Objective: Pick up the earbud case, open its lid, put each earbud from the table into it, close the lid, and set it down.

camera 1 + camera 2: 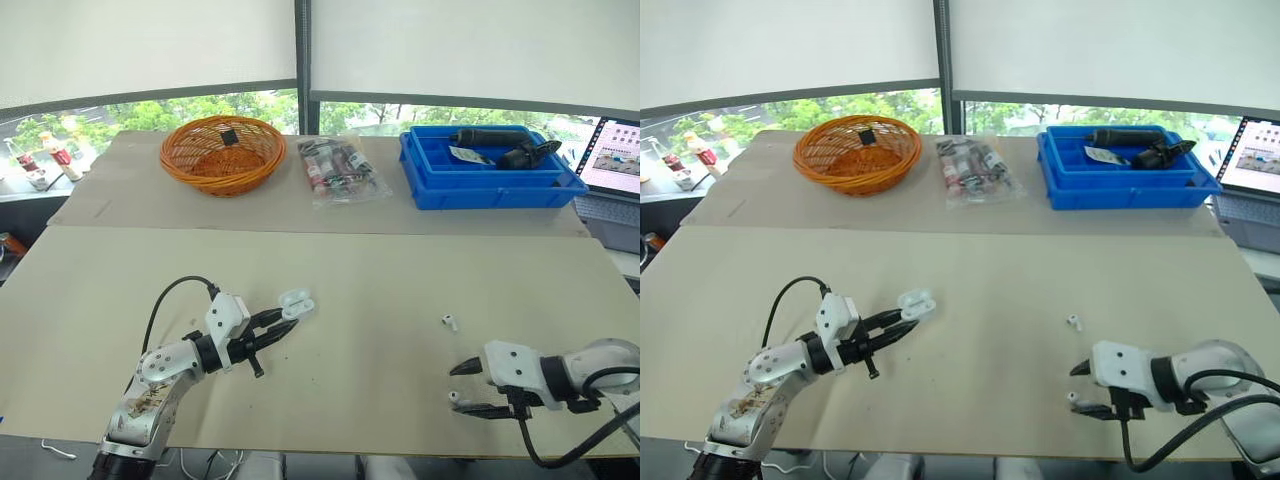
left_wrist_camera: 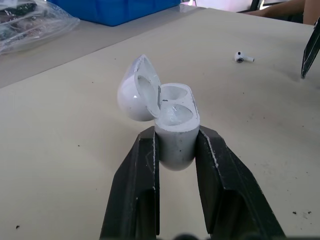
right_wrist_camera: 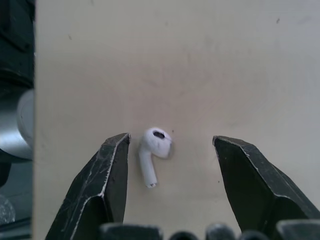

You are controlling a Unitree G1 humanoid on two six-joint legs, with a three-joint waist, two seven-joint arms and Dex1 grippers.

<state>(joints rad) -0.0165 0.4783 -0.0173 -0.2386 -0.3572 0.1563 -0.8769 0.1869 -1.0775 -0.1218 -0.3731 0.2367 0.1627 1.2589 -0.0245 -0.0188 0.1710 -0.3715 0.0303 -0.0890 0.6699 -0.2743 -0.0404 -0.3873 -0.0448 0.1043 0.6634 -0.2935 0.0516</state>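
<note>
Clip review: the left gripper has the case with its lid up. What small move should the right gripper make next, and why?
Probably shut the right gripper on the earbud. Its open fingers stand either side of that earbud, which lies on the table, and the left gripper holds the case with the lid open to receive it.

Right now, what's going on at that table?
The left gripper is clamped on the earbud case, whose lid is flipped open; its wells look empty. The right gripper is open, straddling one earbud that lies on the table near the front edge, not yet pinching it. The other earbud lies on the table farther in.
</note>
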